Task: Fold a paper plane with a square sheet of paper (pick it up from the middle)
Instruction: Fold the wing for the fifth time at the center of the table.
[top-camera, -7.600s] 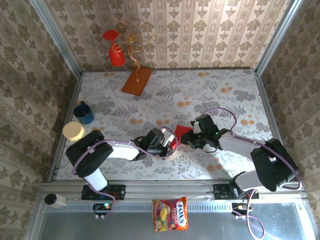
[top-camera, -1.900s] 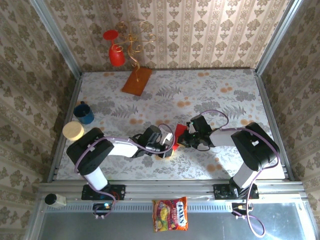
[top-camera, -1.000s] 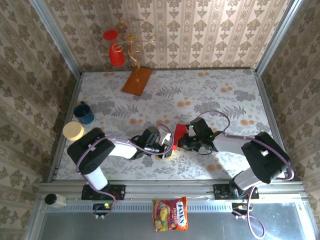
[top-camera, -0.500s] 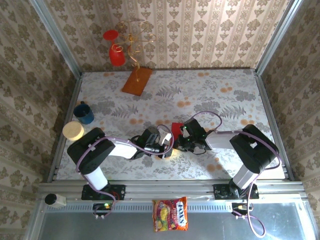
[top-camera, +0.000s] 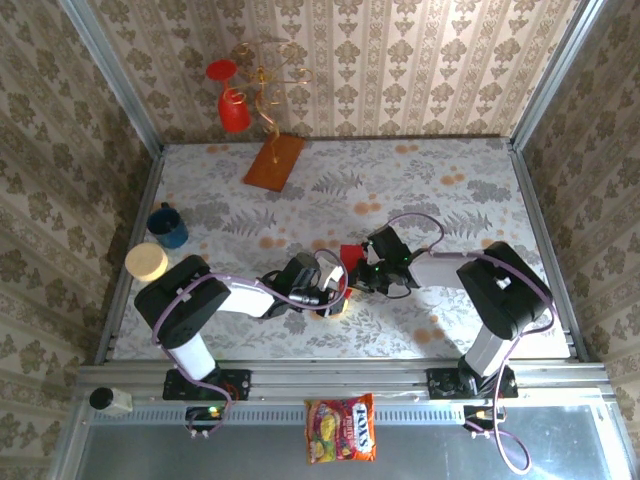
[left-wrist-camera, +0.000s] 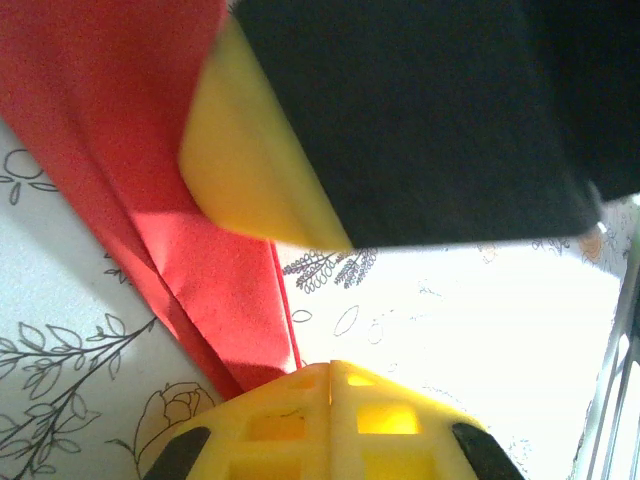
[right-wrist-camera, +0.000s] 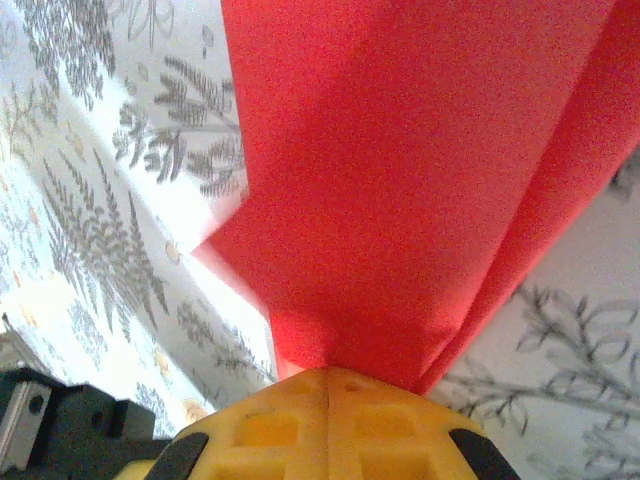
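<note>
Here, left claw (left-wrist-camera: 330, 370) and right claw (right-wrist-camera: 328, 373) both tight on the red paper (top-camera: 350, 256), its long axis roughly near-to-far.

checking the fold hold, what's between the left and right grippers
The red paper spans the gap between the left gripper and the right gripper, both shut on it, clearest in the top view.
</note>
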